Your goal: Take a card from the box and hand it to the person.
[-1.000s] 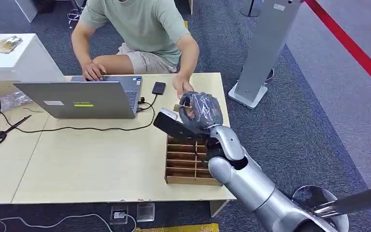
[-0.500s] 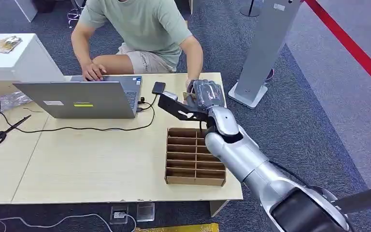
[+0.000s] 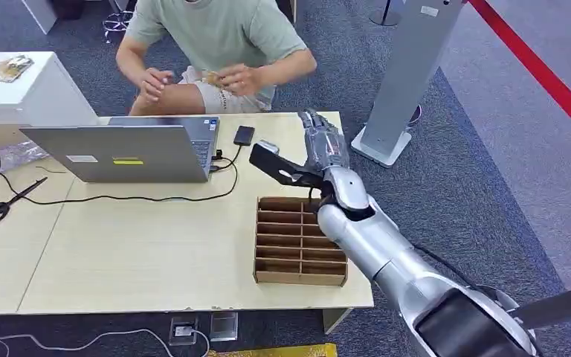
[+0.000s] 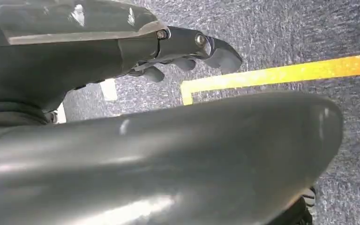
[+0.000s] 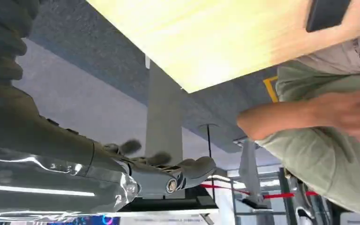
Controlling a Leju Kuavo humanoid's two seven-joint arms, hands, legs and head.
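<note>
Since a second ago my right hand (image 3: pixel 323 145) has gone from curled, over the box's far end with a card in it, to fingers straight and spread, holding nothing, out over the far right corner of the surface (image 3: pixel 149 245). The person (image 3: pixel 219 33) has drawn both hands back off the surface to the lap; something small and pale, probably the card (image 3: pixel 213 76), sits between those hands, too small to make out more than a tan patch. The laptop, phone and box have not shifted. My left hand (image 4: pixel 187 51) hangs low over the carpet, its fingers loosely bent and nothing in them that I can see; whether it counts as spread or closed I cannot tell. The box (image 3: pixel 297 242) is brown cardboard, split by dividers into two columns of narrow slots, standing near the surface's front right edge with my forearm passing over its right side; I cannot see cards in the slots. The surface is light wood: an open grey laptop (image 3: pixel 130 152) at the far side, a black phone (image 3: pixel 244 135) just right of it, a black cable (image 3: pixel 134 198) trailing across, scissors (image 3: pixel 4 204) at the left. Around it lie blue-grey carpet (image 3: pixel 476 149), a red barrier belt strung above the floor, a grey stand (image 3: pixel 409 74) on a pale base, and a white cabinet (image 3: pixel 22 93) at the far left.
</note>
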